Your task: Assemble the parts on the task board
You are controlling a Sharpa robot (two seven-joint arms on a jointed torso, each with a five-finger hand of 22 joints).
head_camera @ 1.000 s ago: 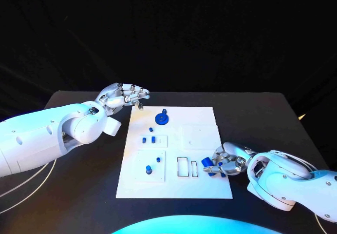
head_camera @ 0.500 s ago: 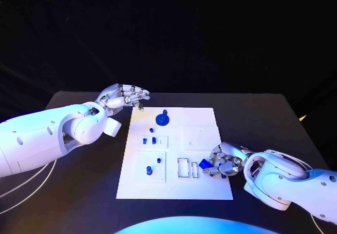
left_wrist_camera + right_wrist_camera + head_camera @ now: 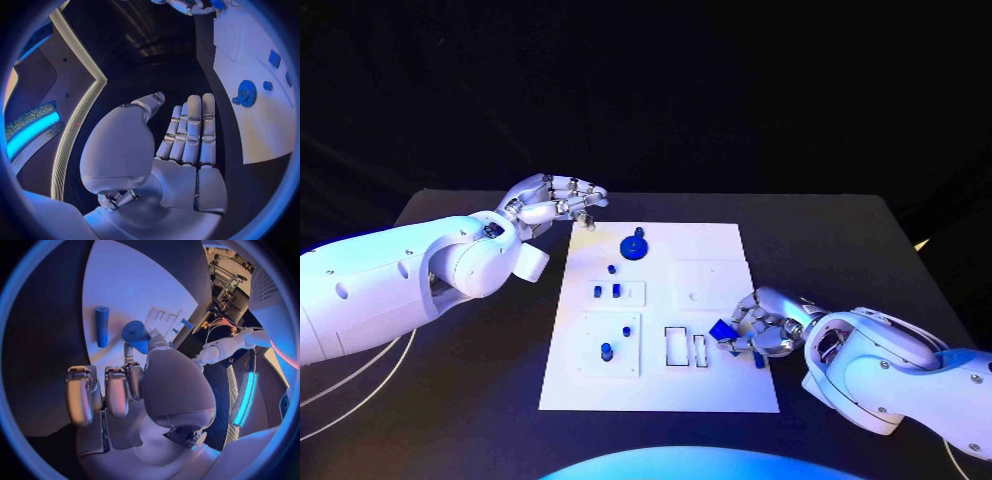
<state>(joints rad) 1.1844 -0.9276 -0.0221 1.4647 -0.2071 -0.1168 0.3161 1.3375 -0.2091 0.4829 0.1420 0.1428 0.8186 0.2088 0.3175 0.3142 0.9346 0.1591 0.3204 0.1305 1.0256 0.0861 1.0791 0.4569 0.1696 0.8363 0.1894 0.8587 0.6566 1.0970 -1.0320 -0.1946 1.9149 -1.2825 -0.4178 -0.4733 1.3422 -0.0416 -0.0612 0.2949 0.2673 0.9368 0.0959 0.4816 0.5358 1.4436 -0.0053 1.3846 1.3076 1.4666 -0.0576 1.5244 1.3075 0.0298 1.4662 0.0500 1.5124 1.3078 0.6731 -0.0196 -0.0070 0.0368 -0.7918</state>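
Note:
The white task board (image 3: 711, 240) lies mid-table. On it are a blue gear (image 3: 635, 243), a small peg (image 3: 612, 267) and several blue pieces standing in recesses (image 3: 606, 290). My right hand (image 3: 764, 330) hovers at the board's right edge beside two narrow slots (image 3: 685, 346). It pinches a blue part (image 3: 723, 329) between thumb and finger, and the right wrist view shows that part (image 3: 136, 333) at the fingertips. A blue cylinder (image 3: 101, 326) lies loose on the board (image 3: 125, 285) close by. My left hand (image 3: 557, 200) is held off the board's far left corner, holding nothing, fingers straight (image 3: 190, 130).
The left wrist view takes in the gear (image 3: 245, 93) and a peg (image 3: 267, 85) on the board (image 3: 262, 130). Black table surrounds the board on all sides, with wide room to its right and near side. White cables trail off the table's left edge.
My right hand has shifted slightly over the board's right edge, still pinching the blue part. My left hand has stayed in place.

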